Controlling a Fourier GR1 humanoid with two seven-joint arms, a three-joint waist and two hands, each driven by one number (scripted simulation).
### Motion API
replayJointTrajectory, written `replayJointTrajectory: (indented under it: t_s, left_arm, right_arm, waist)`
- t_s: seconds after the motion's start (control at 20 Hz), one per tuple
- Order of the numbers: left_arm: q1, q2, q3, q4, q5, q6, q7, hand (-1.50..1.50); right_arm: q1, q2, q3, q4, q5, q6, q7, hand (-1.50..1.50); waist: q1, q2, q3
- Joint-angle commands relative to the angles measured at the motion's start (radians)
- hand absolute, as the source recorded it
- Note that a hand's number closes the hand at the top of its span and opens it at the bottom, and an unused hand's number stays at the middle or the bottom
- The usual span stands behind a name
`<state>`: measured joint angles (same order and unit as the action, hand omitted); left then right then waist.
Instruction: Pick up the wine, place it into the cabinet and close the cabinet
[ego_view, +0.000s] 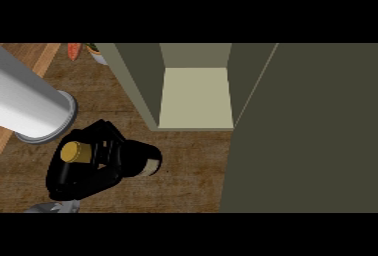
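A dark wine bottle (142, 161) with a gold cap and a pale label is tilted over the wooden counter (184, 182), at the lower left. My left hand (77, 177) is shut on it, its black fingers curled round the neck and shoulder. Something grey (33, 100) just shows at the bottom left edge. The cabinet (196, 97) stands open up and to the right of the bottle, its pale inner floor bare. Its dark door (310, 130) is swung open and fills the right side. My right hand does not show.
A potted plant with orange and green leaves (83, 51) sits at the top edge behind the cabinet's side wall (136, 85). A small grey shape (52, 207) shows at the bottom left edge; what it is I cannot tell.
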<state>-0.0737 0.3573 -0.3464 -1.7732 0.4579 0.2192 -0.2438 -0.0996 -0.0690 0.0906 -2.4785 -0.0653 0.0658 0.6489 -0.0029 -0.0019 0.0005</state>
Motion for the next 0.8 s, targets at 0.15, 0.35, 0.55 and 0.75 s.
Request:
replayJointTrajectory:
  t_s: [0.15, 0.35, 0.55, 0.75]
  left_arm:
    - [-0.142, -0.144, -0.102, -0.039, -0.103, 0.112, 0.149, 1.50]
    - [-0.234, -0.170, -0.057, -0.049, -0.098, 0.137, 0.263, 1.50]
    - [-0.326, -0.287, -0.103, 0.005, -0.189, 0.234, 0.311, 1.50]
    - [-0.322, -0.352, -0.175, 0.018, -0.306, 0.301, 0.305, 1.50]
  right_arm:
    - [-0.003, -0.013, -0.031, -0.095, -0.083, 0.002, 0.071, -1.50]
    - [0.077, -0.009, -0.048, -0.148, -0.129, 0.024, 0.068, -1.50]
    - [0.056, 0.003, -0.026, -0.103, -0.090, 0.030, 0.036, -1.50]
    - [0.104, 0.023, 0.018, -0.091, -0.052, 0.046, -0.010, -1.50]
  waist:
    - [-0.007, 0.000, 0.000]
    - [-0.009, 0.000, 0.000]
    - [-0.007, 0.000, 0.000]
    - [-0.005, 0.000, 0.000]
